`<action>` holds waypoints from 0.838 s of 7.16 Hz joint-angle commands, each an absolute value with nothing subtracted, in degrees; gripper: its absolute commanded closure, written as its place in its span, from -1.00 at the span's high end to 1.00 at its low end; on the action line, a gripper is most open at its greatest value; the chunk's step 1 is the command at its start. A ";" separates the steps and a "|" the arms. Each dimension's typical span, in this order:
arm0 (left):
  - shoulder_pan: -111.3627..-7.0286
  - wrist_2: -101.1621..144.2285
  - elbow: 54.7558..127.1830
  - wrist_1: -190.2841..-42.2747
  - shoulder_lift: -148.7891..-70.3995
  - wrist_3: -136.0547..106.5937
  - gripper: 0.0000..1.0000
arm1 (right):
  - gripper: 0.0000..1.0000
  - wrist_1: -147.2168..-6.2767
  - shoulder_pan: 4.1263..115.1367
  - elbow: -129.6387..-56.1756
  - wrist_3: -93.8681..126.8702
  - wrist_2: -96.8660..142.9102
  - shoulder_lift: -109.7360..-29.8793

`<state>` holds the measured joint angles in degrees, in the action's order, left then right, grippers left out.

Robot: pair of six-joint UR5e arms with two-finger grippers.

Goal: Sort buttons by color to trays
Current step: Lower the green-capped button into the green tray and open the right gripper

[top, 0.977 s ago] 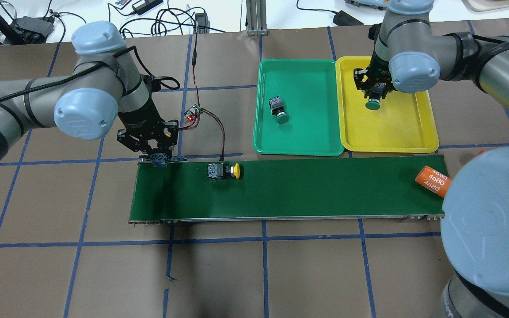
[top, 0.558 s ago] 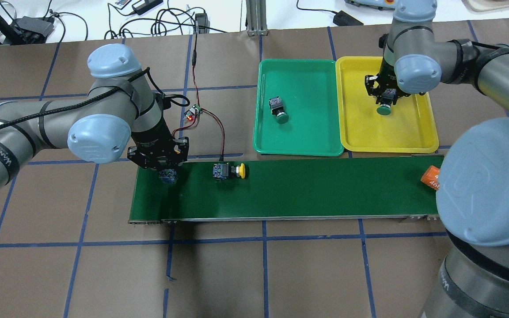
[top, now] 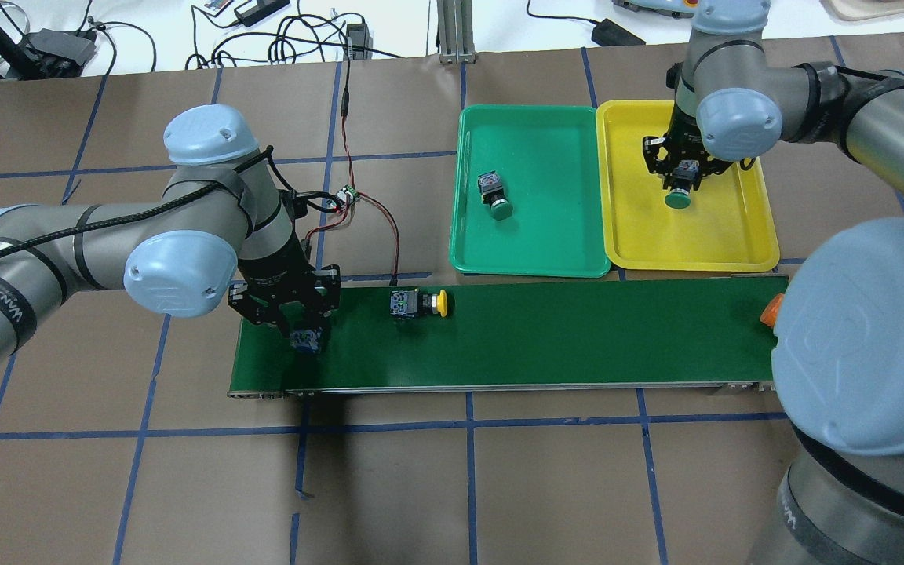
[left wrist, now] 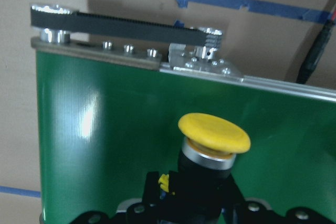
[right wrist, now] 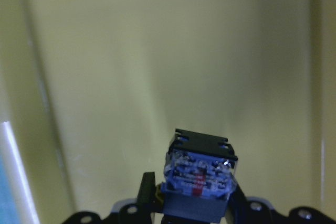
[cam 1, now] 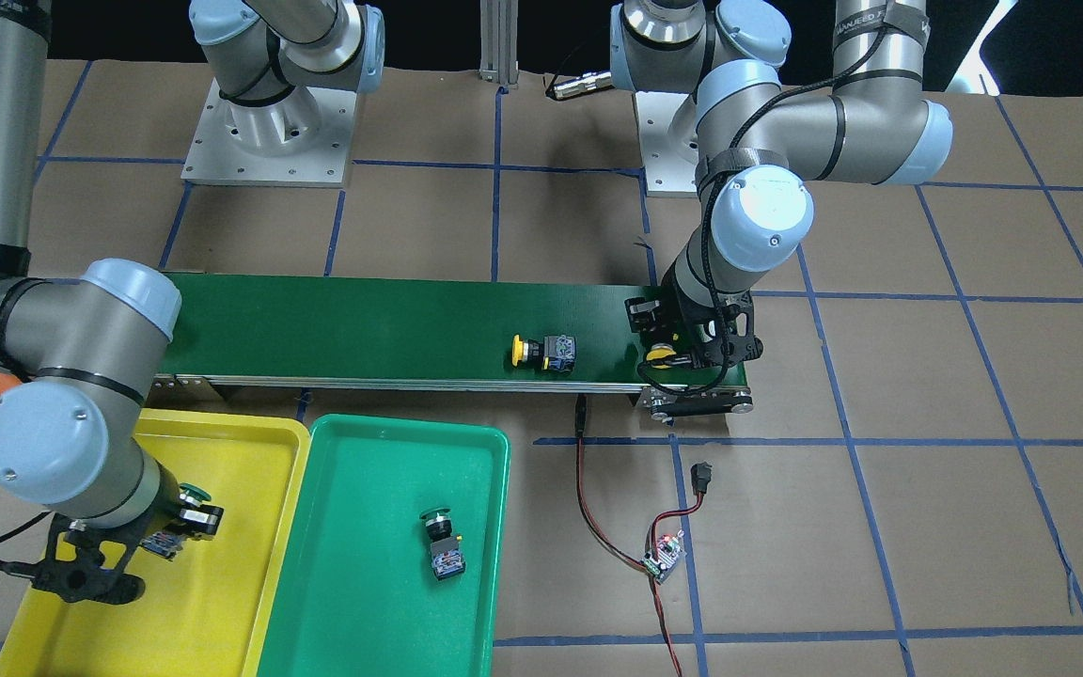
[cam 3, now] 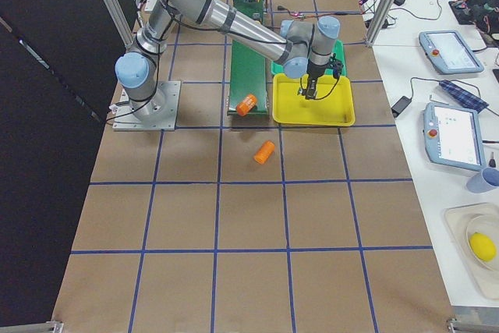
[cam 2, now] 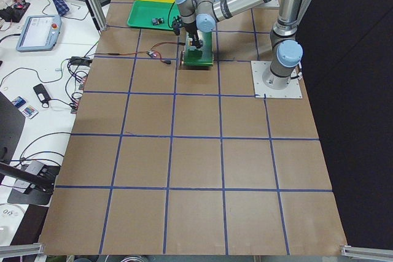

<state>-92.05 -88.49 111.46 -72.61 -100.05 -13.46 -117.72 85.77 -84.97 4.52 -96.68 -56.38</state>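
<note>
Brown, tape-gridded tabletop (top: 107, 486); at the near conveyor belt's (top: 577, 337) left end, left pincer (top: 304, 333) pointing straight down, opening around a yellow-capped button (left wrist: 212, 140), with a second yellow button (top: 419, 304) loose nearby. Farther back, over the yellow tray (top: 734, 235), right pincer (top: 679, 185) gripping a green-capped button (top: 679, 200), wrist near vertical. Best to hold firm and carry it across to the teal tray (top: 546, 235), beside the green button (top: 495, 196) there, before releasing.
</note>
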 commanded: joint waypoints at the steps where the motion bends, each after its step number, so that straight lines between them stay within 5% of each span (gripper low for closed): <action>1: -92.02 -88.42 110.40 -72.34 -99.76 -13.63 1.00 | -1.00 -118.64 95.31 -83.06 6.75 -92.83 -56.95; 2: -91.59 -88.33 106.65 -73.12 -99.41 -13.19 1.00 | -0.89 -120.83 98.84 -83.06 7.46 -92.46 -56.69; 3: -91.41 -88.50 102.17 -77.48 -99.06 -13.01 1.00 | 0.86 -120.94 99.57 -83.58 7.99 -92.55 -56.60; 6: -91.49 -88.77 91.69 -93.12 -95.55 -12.83 1.00 | 1.00 -118.75 98.53 -84.02 8.17 -93.51 -59.48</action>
<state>-91.48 -88.68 94.99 -87.23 -97.10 -12.87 -119.92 98.66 -83.94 8.04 -93.34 -57.76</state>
